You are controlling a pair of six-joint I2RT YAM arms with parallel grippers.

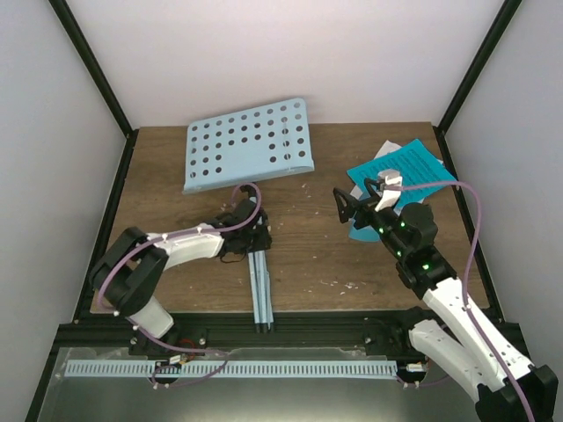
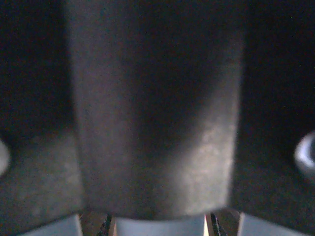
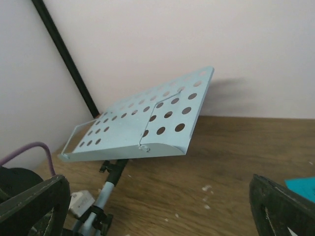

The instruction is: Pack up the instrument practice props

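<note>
My left arm lies low across the lower left of the top view, elbow bent, forearm reaching toward the centre. Its left claw (image 1: 249, 230) sits right at the stem of the music stand (image 1: 251, 145). The wrist view there is only a dark blur, so I cannot tell whether the jaws are clamped on the stem.

My right arm rises from the lower right corner, with the right claw (image 1: 354, 204) spread wide and holding nothing, hanging over the tabletop (image 1: 325, 255) just left of the music sheets (image 1: 413, 167).

The stand's pale blue perforated desk is tilted up in the upper middle of the frame. Its thin legs (image 1: 261, 294) are folded together and run down to the near edge. The cyan sheets lie fanned at the right edge.
</note>
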